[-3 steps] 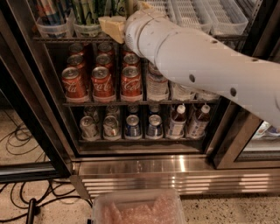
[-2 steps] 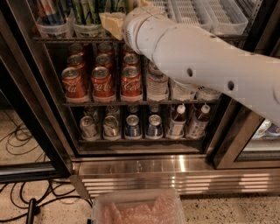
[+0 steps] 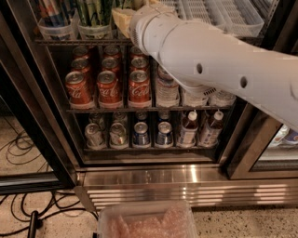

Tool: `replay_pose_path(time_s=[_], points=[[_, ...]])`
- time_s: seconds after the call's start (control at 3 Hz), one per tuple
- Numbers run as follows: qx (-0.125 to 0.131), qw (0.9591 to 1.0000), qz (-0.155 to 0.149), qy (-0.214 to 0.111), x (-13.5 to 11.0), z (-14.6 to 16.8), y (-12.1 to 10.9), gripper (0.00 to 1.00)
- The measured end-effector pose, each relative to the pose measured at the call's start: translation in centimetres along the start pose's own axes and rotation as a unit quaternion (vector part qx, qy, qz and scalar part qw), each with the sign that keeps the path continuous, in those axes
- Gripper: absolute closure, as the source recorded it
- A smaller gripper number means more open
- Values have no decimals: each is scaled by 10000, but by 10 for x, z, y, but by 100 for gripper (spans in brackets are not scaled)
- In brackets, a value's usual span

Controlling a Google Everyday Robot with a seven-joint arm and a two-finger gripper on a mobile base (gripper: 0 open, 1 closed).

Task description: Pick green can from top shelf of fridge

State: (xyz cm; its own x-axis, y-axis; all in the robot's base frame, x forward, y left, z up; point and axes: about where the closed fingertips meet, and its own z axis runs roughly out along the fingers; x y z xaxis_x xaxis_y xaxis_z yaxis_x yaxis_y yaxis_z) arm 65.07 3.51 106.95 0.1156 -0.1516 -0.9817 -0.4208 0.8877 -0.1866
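Observation:
The fridge (image 3: pixel 153 179) stands open in front of me. Its top shelf (image 3: pixel 79 42) is a dark wire rack holding clear bins on the left and white slotted bins (image 3: pixel 223 16) on the right. A green can (image 3: pixel 93 11) with a green and white body stands in a clear bin (image 3: pixel 95 31) at the top left, with its top cut off by the frame edge. My white arm (image 3: pixel 209 65) reaches in from the right. The gripper (image 3: pixel 122 18), yellowish at its tip, is at top-shelf height just right of the green can's bin.
Red cola cans (image 3: pixel 108 86) and water bottles (image 3: pixel 166 90) fill the middle rack. Silver and blue cans (image 3: pixel 139 134) and small bottles (image 3: pixel 188 130) stand on the lower rack. A black door frame (image 3: pixel 37 107) stands at left. Cables (image 3: pixel 18 144) lie on the floor. A clear tub (image 3: pixel 146 221) sits below.
The arm and gripper have moved slightly up and further in toward the top shelf. The cans and bins have not moved.

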Motion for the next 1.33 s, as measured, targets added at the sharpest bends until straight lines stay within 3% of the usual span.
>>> replay_pose_path(time_s=[0.33,1.0,1.33], points=[[1,10000,0,0,0,0,0,100],[-67,10000,49,-32,-6,-2,4,100],[-202,9994,220,-186,-27,-5,12,100]])
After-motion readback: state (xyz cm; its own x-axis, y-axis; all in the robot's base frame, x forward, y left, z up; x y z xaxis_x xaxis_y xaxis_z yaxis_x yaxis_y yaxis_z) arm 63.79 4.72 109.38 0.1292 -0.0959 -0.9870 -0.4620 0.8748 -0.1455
